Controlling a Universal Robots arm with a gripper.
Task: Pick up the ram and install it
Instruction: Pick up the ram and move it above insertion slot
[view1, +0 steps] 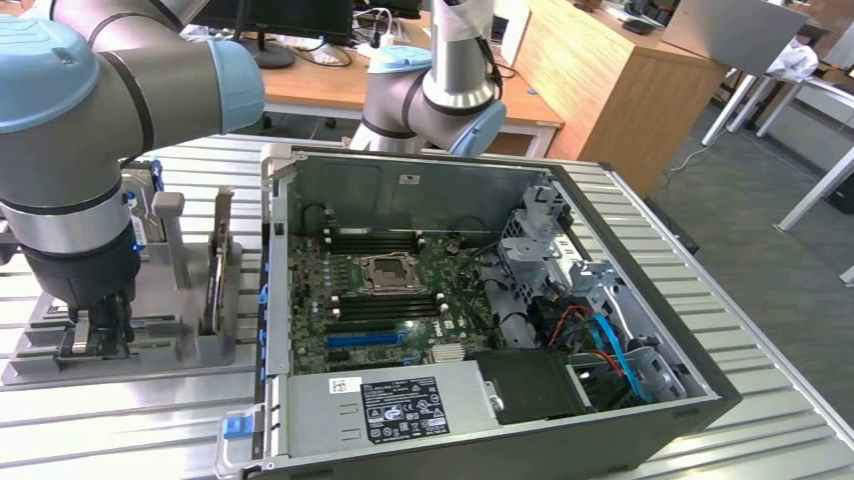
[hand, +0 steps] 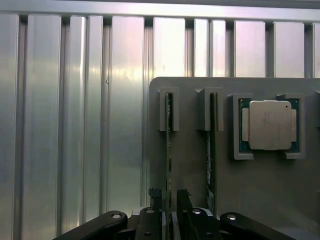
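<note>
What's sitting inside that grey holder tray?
The grey holder tray has a thin green ram stick and a second stick standing on edge in slots, plus a square silver CPU chip in a pocket. The black gripper hides the sticks' near ends.

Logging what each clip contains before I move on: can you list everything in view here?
ram sticks: two, green, on edge in the holder's slots
CPU chip: one, silver, in a holder recess
holder: one, grey, on the table at the exterior view's left
computer case: one, dark outside, open, mid-table
motherboard: one, green, inside the case
power supply: one, silver, labelled, inside the case
table: one, silver, slatted
arms: two, grey with blue caps
claw: one, black, down at one ram stick
</note>
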